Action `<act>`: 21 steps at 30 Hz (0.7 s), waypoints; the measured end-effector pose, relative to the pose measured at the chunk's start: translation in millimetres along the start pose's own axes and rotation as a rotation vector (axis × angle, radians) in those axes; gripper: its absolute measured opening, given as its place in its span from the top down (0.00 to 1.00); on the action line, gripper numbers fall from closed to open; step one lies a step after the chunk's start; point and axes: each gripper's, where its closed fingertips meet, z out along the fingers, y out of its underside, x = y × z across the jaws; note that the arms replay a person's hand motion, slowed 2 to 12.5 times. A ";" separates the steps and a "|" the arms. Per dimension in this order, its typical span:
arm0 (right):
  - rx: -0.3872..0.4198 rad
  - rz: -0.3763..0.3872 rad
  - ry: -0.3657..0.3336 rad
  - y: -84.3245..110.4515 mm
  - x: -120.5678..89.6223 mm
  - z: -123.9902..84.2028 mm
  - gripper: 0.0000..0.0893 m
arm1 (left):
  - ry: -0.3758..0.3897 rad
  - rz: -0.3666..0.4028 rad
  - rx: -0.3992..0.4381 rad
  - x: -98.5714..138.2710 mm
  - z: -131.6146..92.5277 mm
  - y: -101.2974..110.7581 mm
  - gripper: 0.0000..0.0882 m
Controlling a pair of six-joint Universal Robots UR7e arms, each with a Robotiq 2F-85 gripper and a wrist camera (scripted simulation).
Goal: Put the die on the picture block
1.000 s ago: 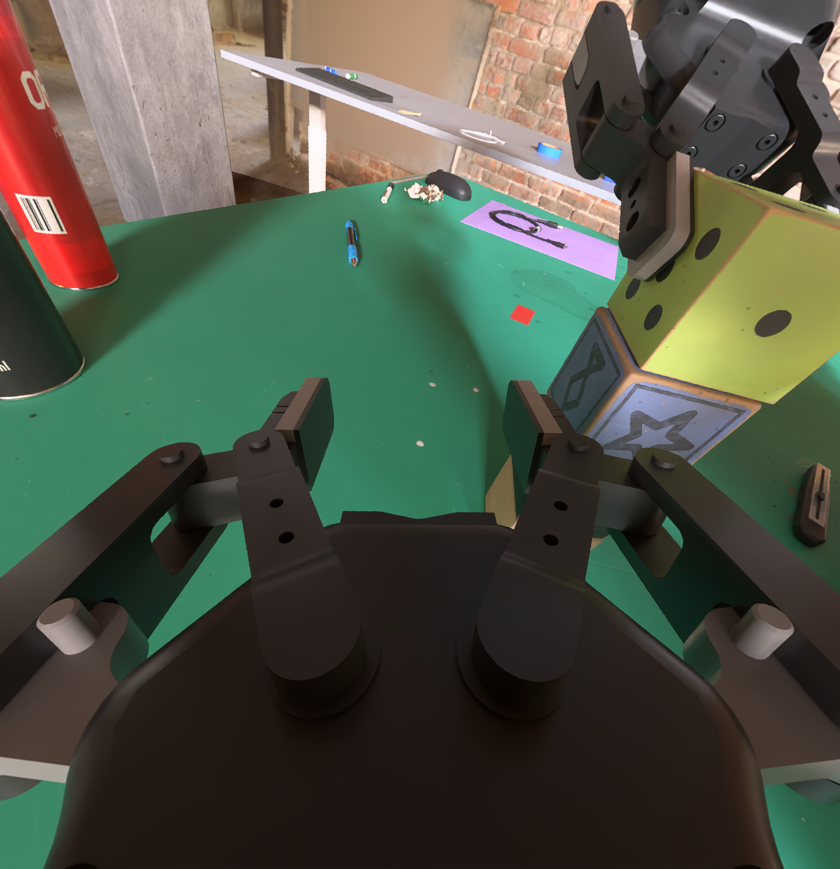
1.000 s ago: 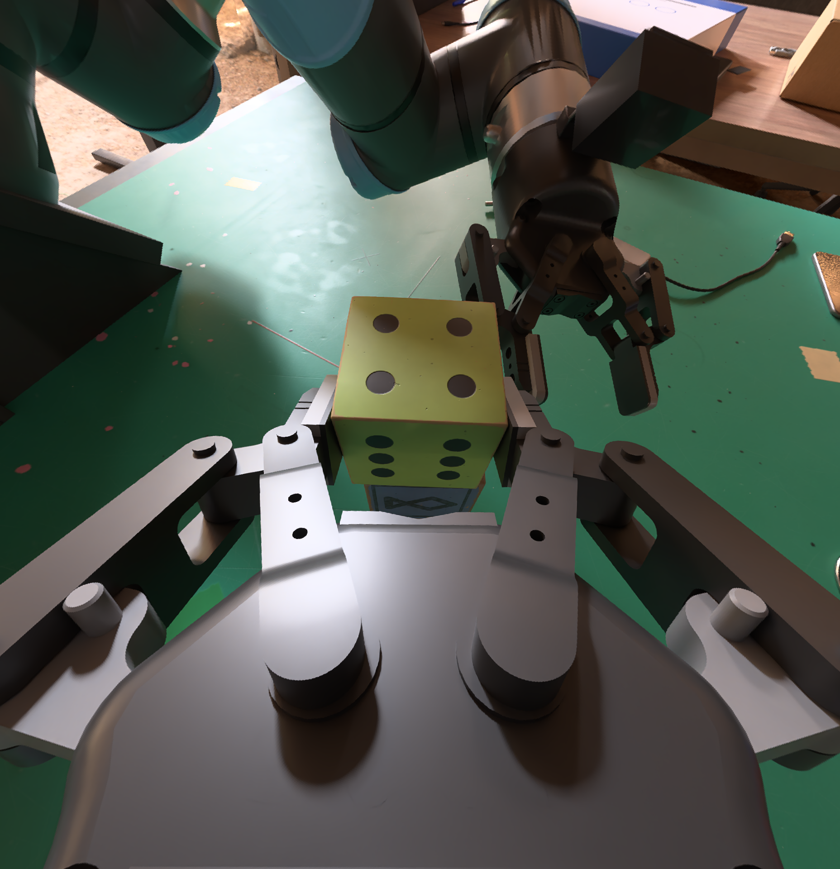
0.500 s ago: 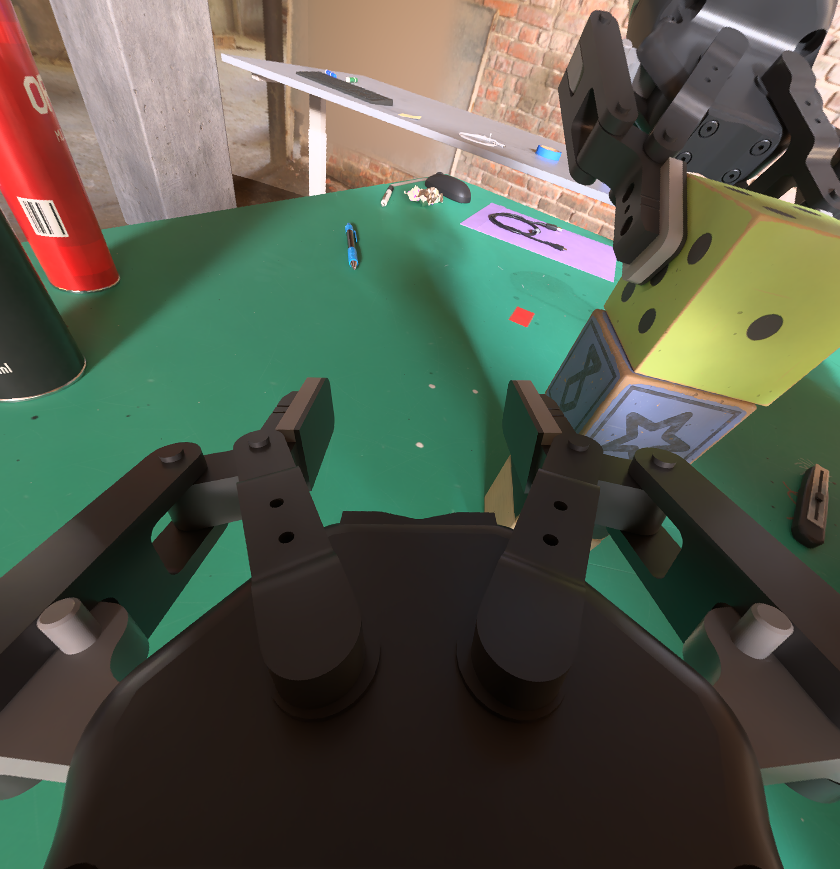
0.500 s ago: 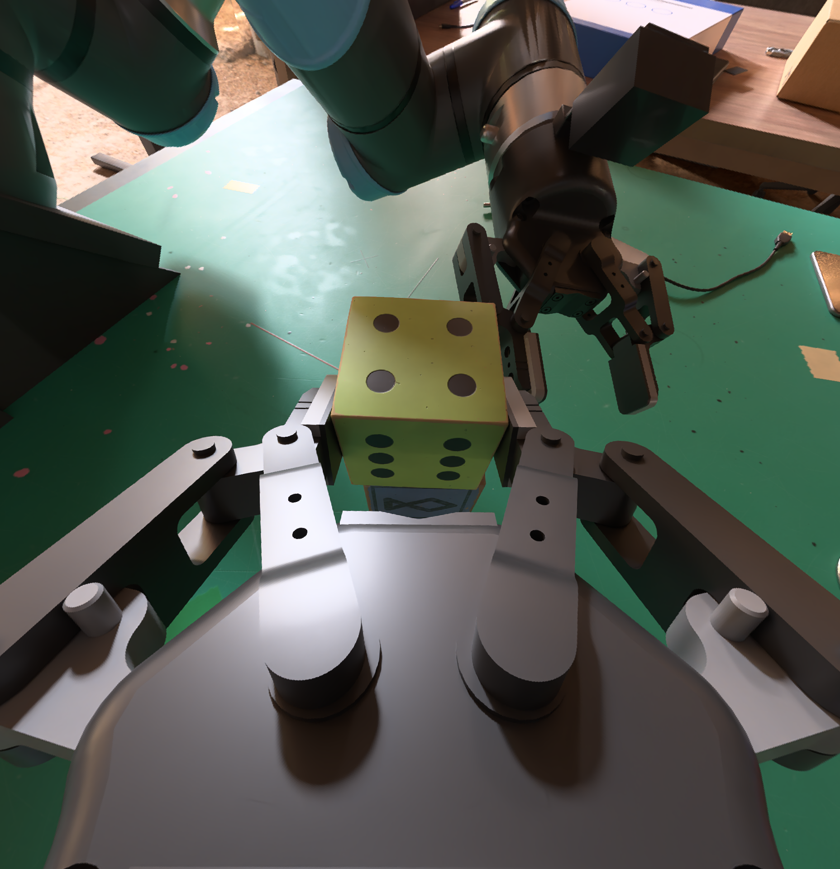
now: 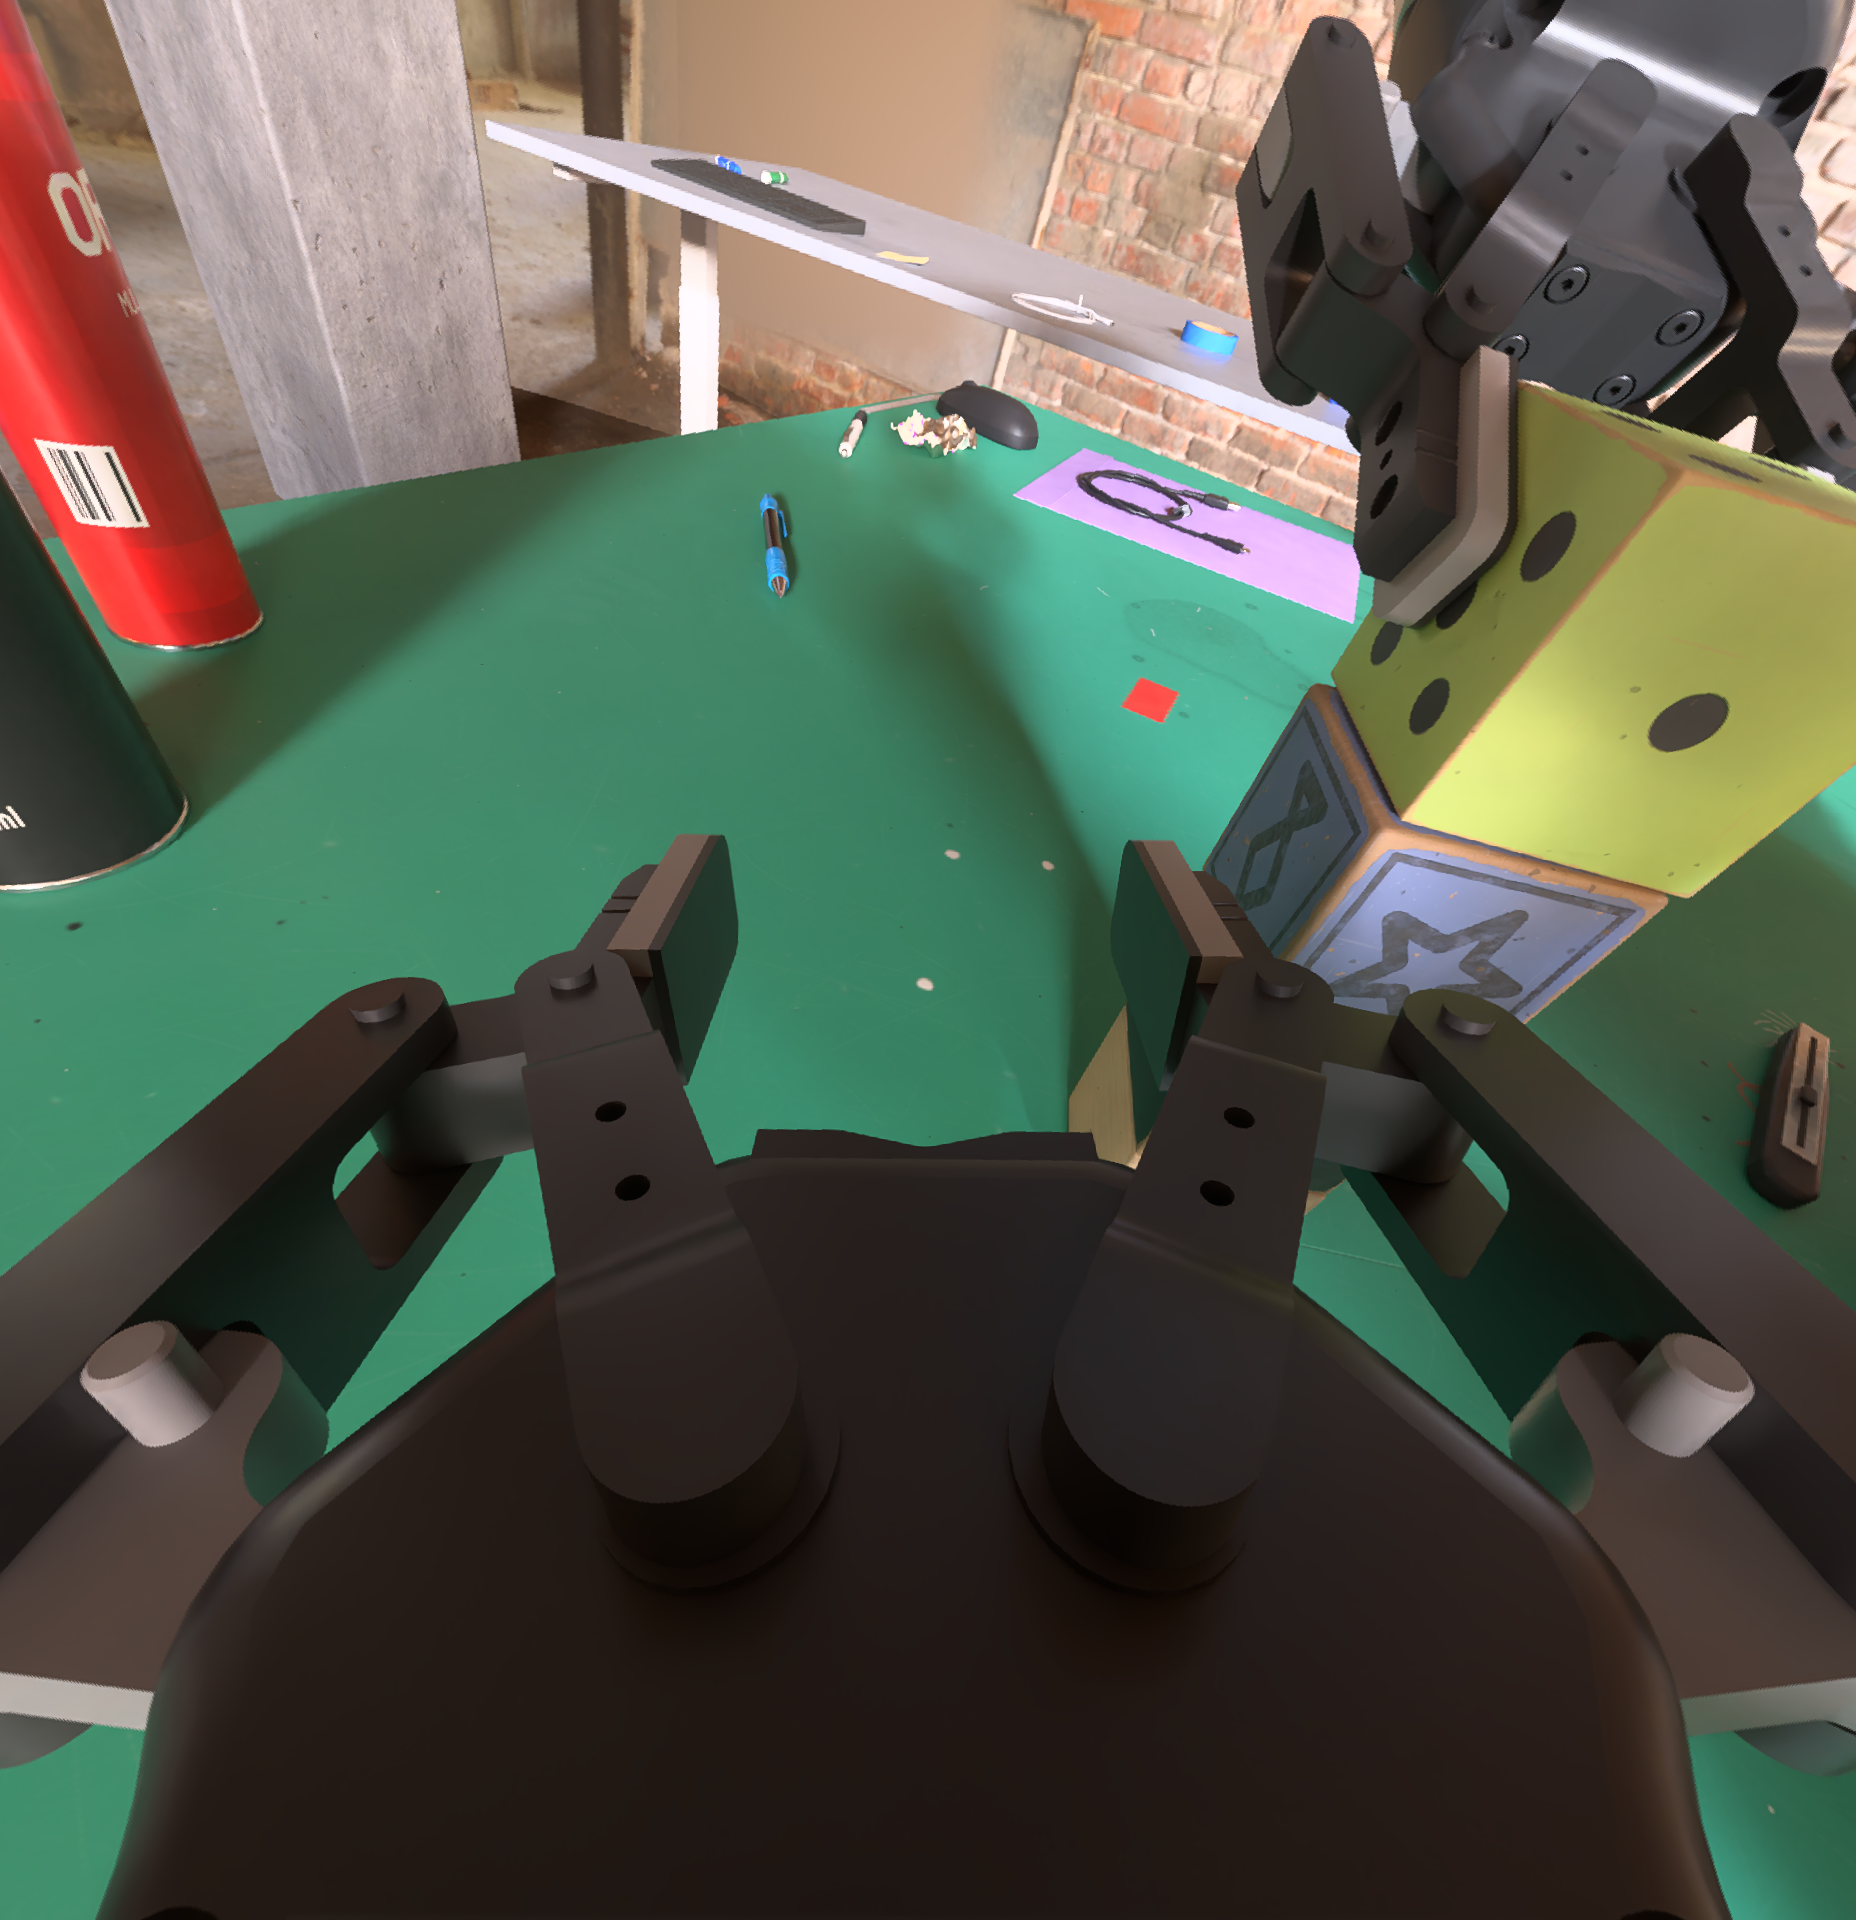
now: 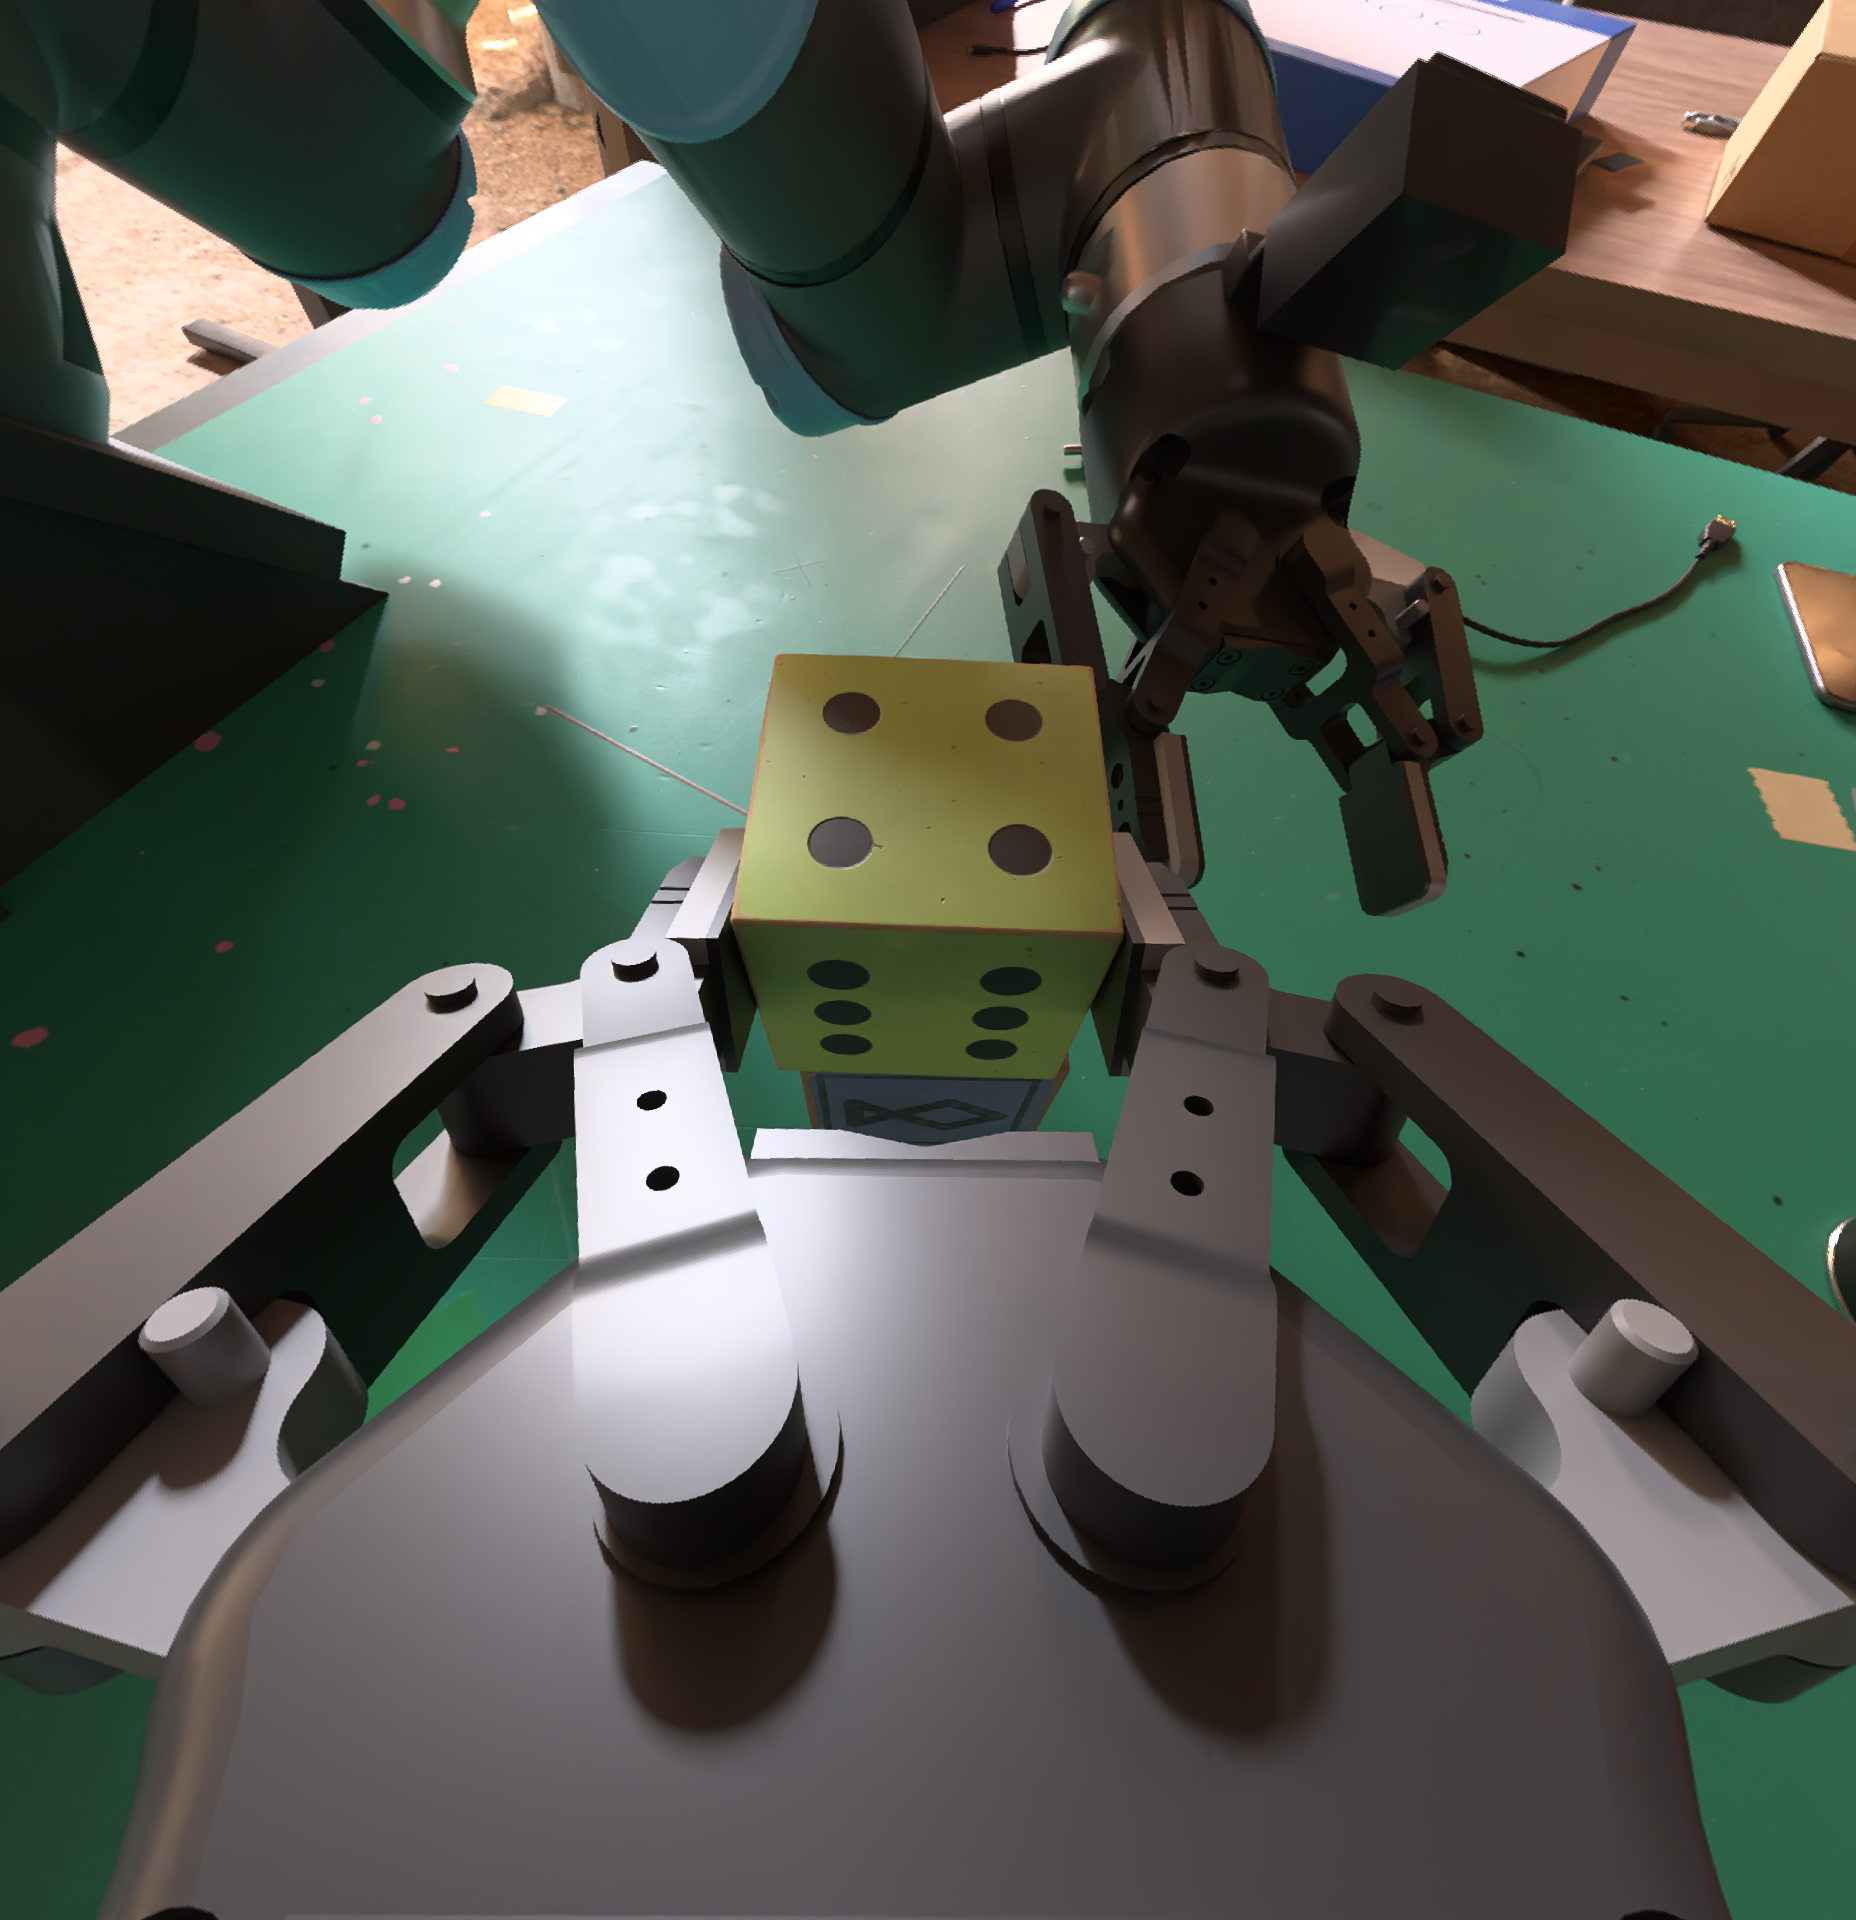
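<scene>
Right wrist view, and the right pincer (image 6: 924, 935) is pinching the die (image 6: 929, 852) from both sides, pads flat against its left and right faces. The yellow-green die shows four pips up top and six on the near face. Directly beneath the die sits the picture block (image 6: 929, 1112), only a blue strip of it peeking out, and the die's underside looks to be touching the block's top (hard to call a hairline gap from here). Just beyond the die, on its right, hangs the left pincer (image 6: 1282, 821), fingers spread, nothing between them.

Over to the left wrist view: the left pincer (image 5: 924, 935) is spread wide and empty above the green tabletop (image 5: 488, 727). To its right the die (image 5: 1630, 665) sits atop the picture block (image 5: 1423, 945), overhanging the block's star face. The right pincer (image 5: 1526, 436) grips the die from above, one pad (image 5: 1464, 520) pressed on its pipped side.

Farther beyond the die on the tabletop lie a red square (image 5: 1150, 698) and a purple sheet (image 5: 1194, 520) carrying a black cable. Well left of the die lies a blue pen (image 5: 773, 545), and farther left stand a red can (image 5: 82, 343) and a dark can (image 5: 41, 707). Near the die's right, a small dark utility knife lies flat.
</scene>
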 end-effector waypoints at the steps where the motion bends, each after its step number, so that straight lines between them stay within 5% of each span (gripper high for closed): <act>1: 0.001 -0.001 0.002 -0.1 0.3 0.0 0.42 | 0.000 0.000 0.000 0.0 0.0 0.0 0.27; 21: 0.000 -0.002 0.017 0.0 2.0 -0.2 0.42 | 0.001 -0.001 0.001 0.2 -0.1 -0.2 0.27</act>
